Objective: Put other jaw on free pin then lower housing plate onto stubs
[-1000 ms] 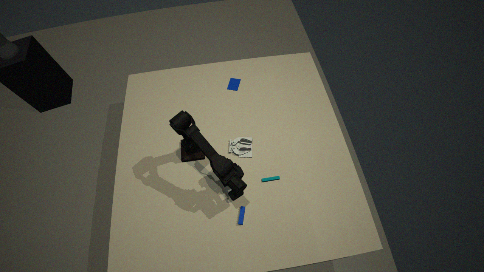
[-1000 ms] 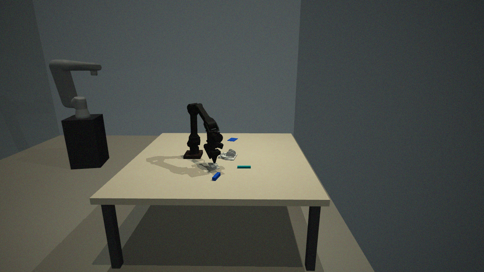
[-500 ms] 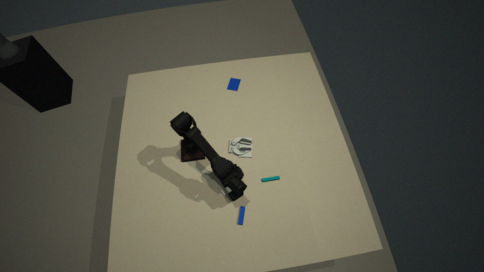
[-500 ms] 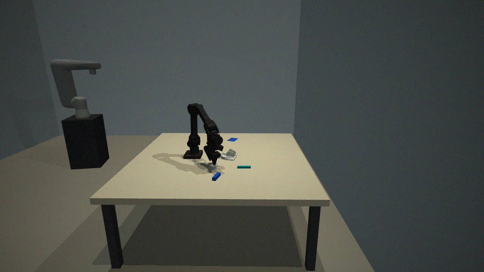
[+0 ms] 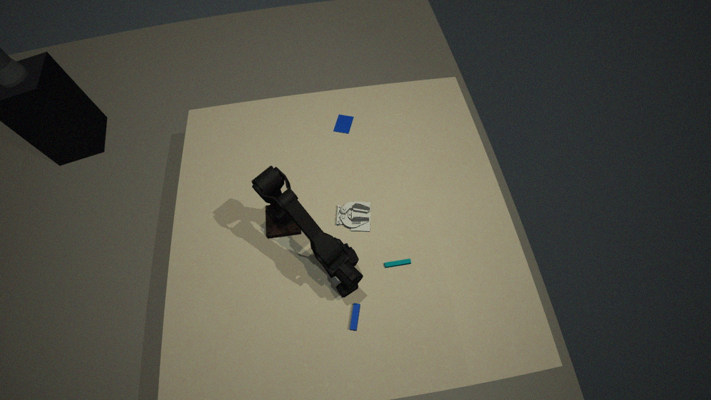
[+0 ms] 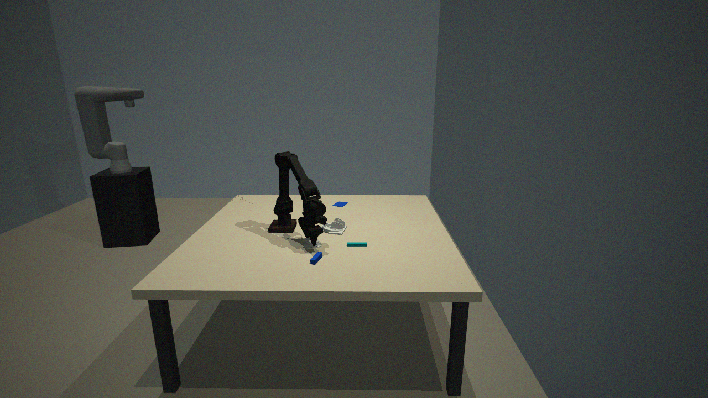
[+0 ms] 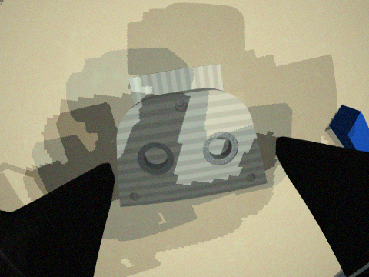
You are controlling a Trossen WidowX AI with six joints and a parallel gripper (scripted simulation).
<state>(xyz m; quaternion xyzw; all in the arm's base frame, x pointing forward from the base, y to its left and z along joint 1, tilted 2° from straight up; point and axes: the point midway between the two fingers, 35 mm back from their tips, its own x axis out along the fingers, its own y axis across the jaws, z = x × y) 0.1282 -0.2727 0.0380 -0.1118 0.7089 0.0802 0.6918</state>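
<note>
The light grey housing plate (image 7: 194,123) lies on the table under my gripper, with two round holes, three small dimples and a raised lip at its far edge. My gripper (image 7: 195,159) (image 6: 313,242) is open and empty. Its fingertips stand on either side of the plate, low over the table; how far they reach down beside it I cannot tell. The pale base (image 5: 366,228) (image 6: 341,232) lies to the right of the arm in the top and exterior views, bearing the jaws (image 5: 360,208) (image 6: 338,222). They are too small to tell whether the teeth mesh.
A blue bar (image 5: 355,316) (image 6: 316,258) (image 7: 360,132) lies close to the gripper. A teal bar (image 5: 397,263) (image 6: 357,244) lies farther right. A flat blue square (image 5: 343,124) (image 6: 339,203) is at the back. Another robot's black pedestal (image 5: 54,109) (image 6: 123,208) stands off the table, left.
</note>
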